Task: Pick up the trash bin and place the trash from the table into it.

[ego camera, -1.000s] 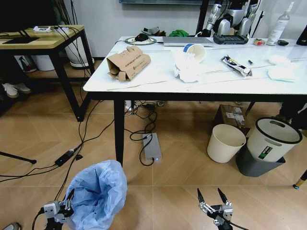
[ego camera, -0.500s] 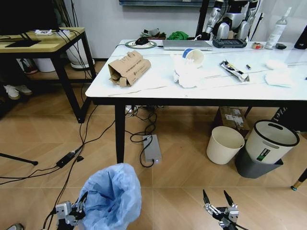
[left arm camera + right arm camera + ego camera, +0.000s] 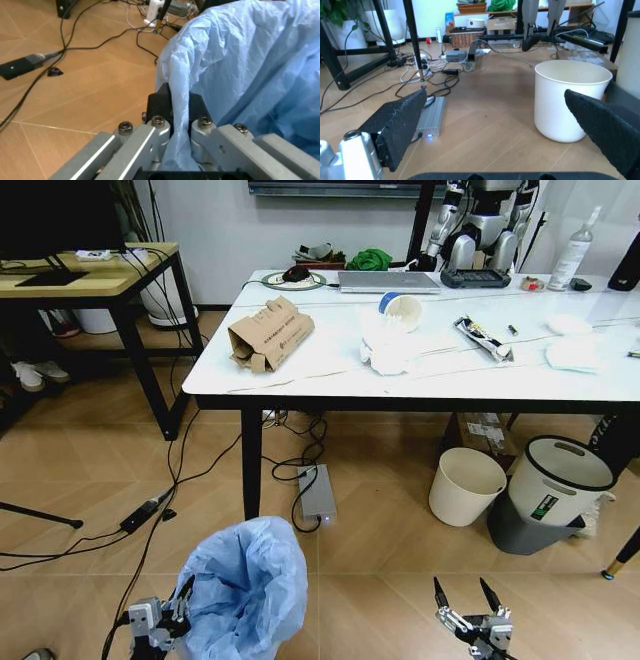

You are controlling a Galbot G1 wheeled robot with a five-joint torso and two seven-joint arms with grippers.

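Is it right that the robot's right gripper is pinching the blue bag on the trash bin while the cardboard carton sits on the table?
Not quite. The left gripper is pinching the blue bag of the trash bin, as the left wrist view shows. The right gripper hangs open above the floor. The cardboard carton does sit on the table.

The trash bin [image 3: 243,590] now sits further toward the middle of the head view than a second ago, and the left gripper [image 3: 172,608] rides along with it, jaws pinched on the blue bag's rim. The right gripper [image 3: 467,603] drifts slightly to the right and lower in the frame, jaws spread wide. The whole scene slides as the camera moves: the bench [image 3: 330,365] shows more of its far edge, the carton [image 3: 270,333] sits lower, and the cream bucket [image 3: 468,485] and lidded bin [image 3: 558,477] creep down too.
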